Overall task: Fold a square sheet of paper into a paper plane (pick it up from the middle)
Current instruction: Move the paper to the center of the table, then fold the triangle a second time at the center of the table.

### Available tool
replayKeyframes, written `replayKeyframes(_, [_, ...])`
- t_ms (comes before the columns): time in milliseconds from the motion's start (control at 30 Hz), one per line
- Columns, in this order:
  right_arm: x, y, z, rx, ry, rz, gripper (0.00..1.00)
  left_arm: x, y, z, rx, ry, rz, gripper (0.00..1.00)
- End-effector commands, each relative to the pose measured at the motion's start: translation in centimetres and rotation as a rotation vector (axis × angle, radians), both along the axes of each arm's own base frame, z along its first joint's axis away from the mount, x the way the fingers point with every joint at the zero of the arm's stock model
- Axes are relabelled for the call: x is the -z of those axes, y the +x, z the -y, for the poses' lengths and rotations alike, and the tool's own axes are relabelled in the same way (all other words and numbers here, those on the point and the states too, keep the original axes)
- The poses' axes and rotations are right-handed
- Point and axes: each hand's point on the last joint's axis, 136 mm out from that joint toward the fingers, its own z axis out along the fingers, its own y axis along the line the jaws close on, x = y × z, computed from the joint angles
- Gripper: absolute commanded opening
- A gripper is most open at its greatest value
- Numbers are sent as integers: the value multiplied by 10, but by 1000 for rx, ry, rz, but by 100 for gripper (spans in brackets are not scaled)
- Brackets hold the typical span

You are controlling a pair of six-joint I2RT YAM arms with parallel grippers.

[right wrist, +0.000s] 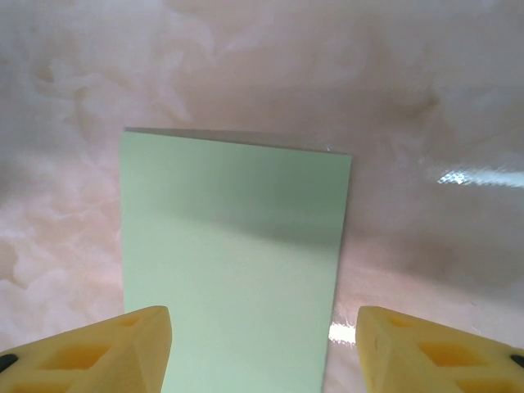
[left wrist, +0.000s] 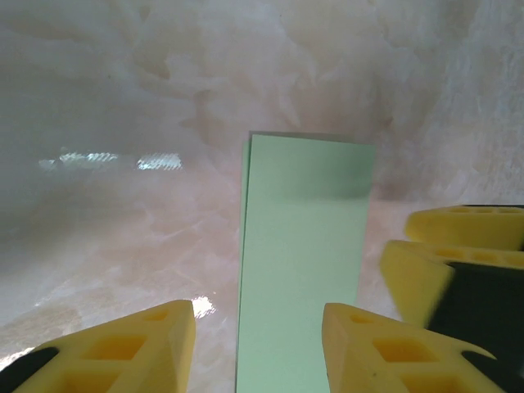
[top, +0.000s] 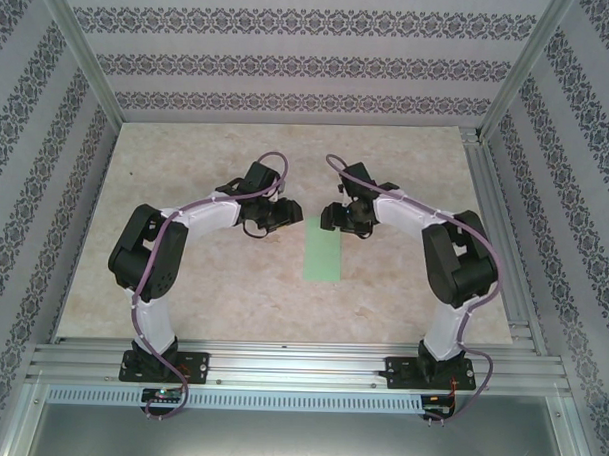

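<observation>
I am watching the thin light-green paper sheet [top: 324, 251] lying folded on the marbled beige worktop [top: 182, 284], left claw [left wrist: 258, 348] and right claw [right wrist: 266, 352] hovering over it, jaws apart, empty; crowding this closely, they are risking colliding or skidding it askew.

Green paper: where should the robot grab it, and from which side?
Likely a long edge near its middle, coming in low from the side. The paper lies flat as a narrow folded strip, so straight down offers nothing to pinch.
</observation>
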Motion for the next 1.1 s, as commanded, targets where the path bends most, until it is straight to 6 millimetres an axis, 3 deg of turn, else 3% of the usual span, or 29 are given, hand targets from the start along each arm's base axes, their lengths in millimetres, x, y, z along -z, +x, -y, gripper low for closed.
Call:
replayKeyframes(0, [-39, -11, -3, -257, -106, 220, 62, -13, 8, -13, -36, -14, 44, 46])
replayKeyframes(100, [-46, -45, -19, -581, -234, 363, 63, -13, 11, -25, -60, -13, 48, 47])
replayKeyframes(233, [-27, -99, -27, -1031, -356, 433, 60, -11, 14, -40, -93, -18, 47, 47])
replayKeyframes(300, [-16, -116, -26, -1139, -359, 409, 60, -11, 15, -47, -108, -22, 46, 46])
replayKeyframes(467, [1, -135, -23, -1280, -372, 349, 58, -10, 15, -56, -122, -26, 45, 46])
replayKeyframes(700, [18, -136, -34, -1364, -405, 368, 60, -5, 14, -56, -121, -33, 38, 46])
replayKeyframes(933, [34, -124, -39, -1365, -449, 348, 60, -3, 11, -56, -117, -32, 33, 46])
replayKeyframes(1067, [32, -113, -45, -1337, -478, 391, 59, -2, 11, -56, -118, -32, 30, 47])
